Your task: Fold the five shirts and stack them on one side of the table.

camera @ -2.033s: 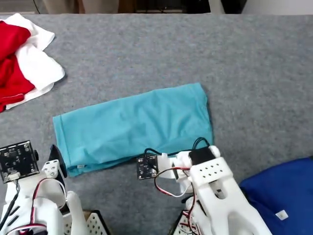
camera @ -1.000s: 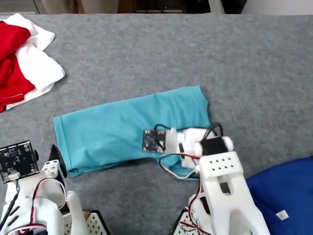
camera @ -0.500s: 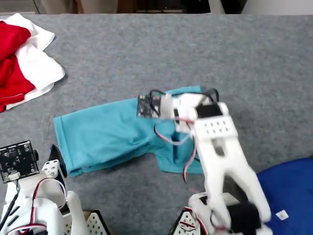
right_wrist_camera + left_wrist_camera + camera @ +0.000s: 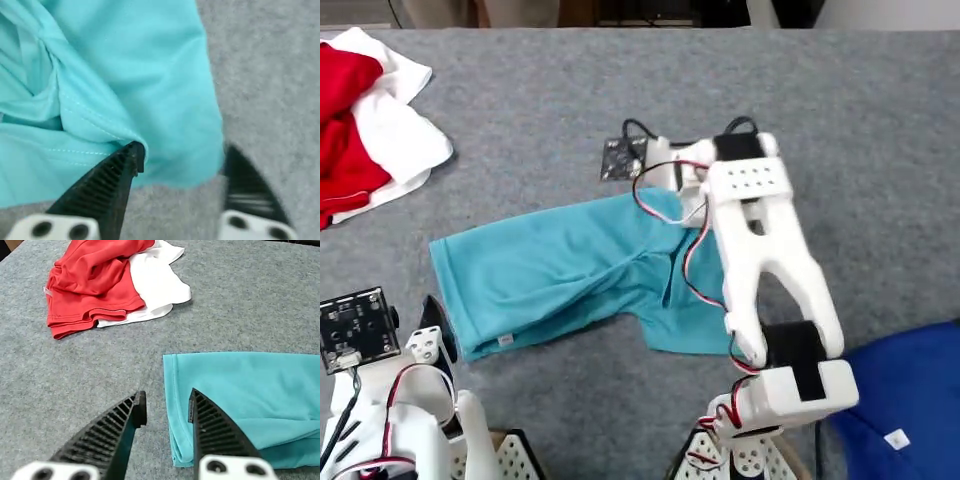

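Right gripper (image 4: 183, 153), spread wide, now hangs at the far edge of the teal shirt (image 4: 550, 275) after I swept it across, leaving the cloth bunched, not folded.

Soft, even light from overhead falls across the grey bench (image 4: 880, 120). The right arm (image 4: 760, 240) throws only a faint, short shadow onto the teal shirt (image 4: 540, 270), whose creases shade gently and whose near edge rests on a thin dark line. In the right wrist view, one finger (image 4: 246, 175) of the right end effector (image 4: 182, 155) is smeared with blur, while the ridges on the other finger read clearly.
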Controlling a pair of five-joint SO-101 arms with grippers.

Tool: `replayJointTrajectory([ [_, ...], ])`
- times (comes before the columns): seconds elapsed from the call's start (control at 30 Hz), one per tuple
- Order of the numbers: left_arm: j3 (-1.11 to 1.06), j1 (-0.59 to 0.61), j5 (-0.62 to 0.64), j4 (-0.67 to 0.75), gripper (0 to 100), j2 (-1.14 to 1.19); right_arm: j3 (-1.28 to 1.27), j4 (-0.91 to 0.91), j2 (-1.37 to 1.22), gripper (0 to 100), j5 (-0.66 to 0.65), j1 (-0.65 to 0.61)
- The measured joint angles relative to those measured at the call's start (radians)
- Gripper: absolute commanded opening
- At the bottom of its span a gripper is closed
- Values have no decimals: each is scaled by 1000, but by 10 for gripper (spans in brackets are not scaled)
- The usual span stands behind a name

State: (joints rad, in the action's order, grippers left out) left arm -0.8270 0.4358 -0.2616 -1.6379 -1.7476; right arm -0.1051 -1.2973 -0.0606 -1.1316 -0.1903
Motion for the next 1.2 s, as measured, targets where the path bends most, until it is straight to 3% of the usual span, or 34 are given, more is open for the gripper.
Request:
replayJointTrajectory([
  [0.17, -2, 0, 0, 0, 150, 5, 74, -147, 2, 368, 0, 31],
  [0.47, -11, -190, 57, 55, 150, 11, 80, -325, 137, 362, 0, 35],
  [0.67, -51, -295, 64, 238, 149, 66, -38, -381, 143, 163, 0, 35],
  [0.73, -57, -331, 91, 290, 149, 133, -118, -368, 164, 105, 18, 35],
  [1.0, 71, -545, 281, 365, 150, 591, -416, -272, 384, 129, 52, 34],
  [1.2, 212, -589, 404, 365, 150, 852, -563, -132, 454, 129, 129, 9],
])
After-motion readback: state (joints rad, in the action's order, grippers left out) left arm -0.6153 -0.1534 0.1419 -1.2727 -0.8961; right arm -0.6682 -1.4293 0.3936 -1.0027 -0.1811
